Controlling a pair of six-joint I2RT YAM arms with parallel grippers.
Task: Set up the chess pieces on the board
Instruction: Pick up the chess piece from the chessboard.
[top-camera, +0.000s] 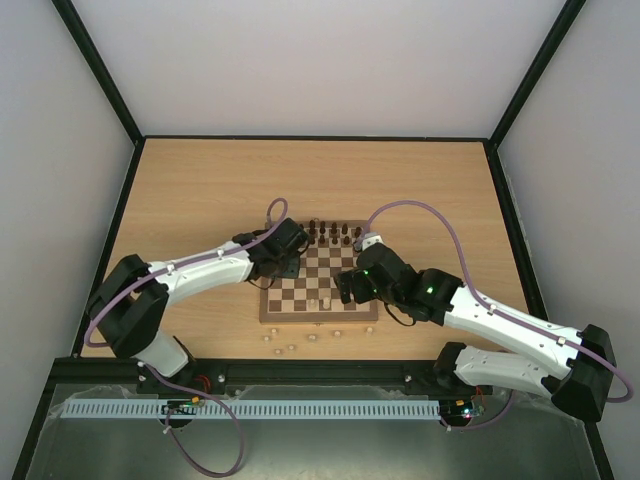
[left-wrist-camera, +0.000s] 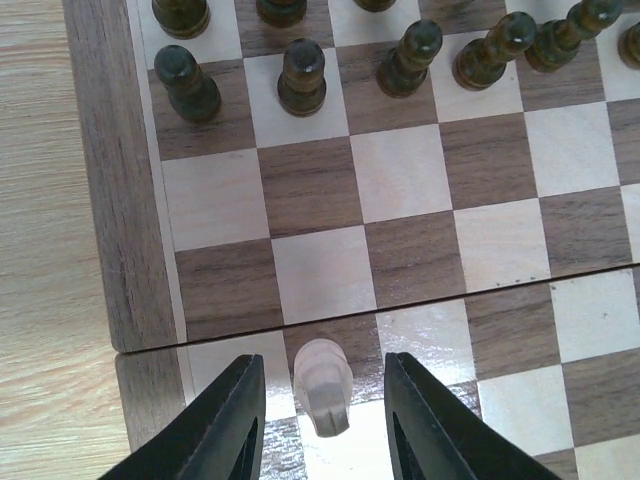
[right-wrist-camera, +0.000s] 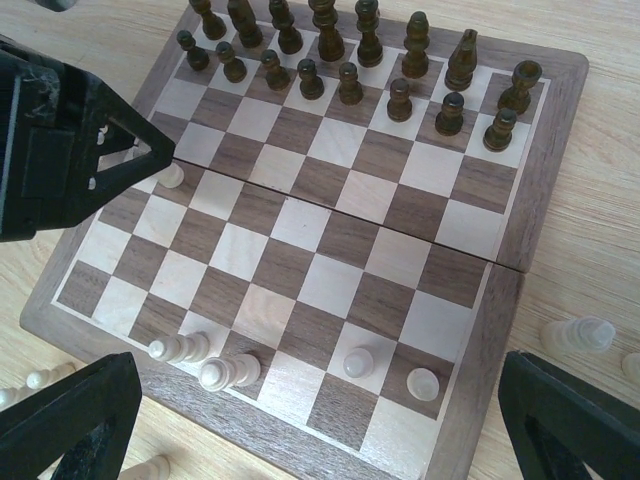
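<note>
**Dark side set, pale side barely begun**

Going by the right wrist view: done with the dark pieces (right-wrist-camera: 348, 82), two filled rows at the far end of the board (left-wrist-camera: 110, 200), all upright. On the near end, only four pale pieces (right-wrist-camera: 228, 372) on the last two rows, most squares there bare. Also loose pale pieces (right-wrist-camera: 578, 335) off the board on the table (top-camera: 200, 190), some beside the right border, some off the near left corner.

Left gripper (left-wrist-camera: 325, 365): spread, straddling a single pale piece (left-wrist-camera: 323, 395) near the board's left edge, just on the near side of the fold line. Gap visible on each side, so not gripping; piece apparently standing on its square.

Right gripper (right-wrist-camera: 312, 362): spread wide, holding nothing, hanging over the near part of the board.

Roughly half done, by estimate. Left to do: seat that mid-board piece on a pale-side row, then bring in the strays and fill both near rows.
</note>
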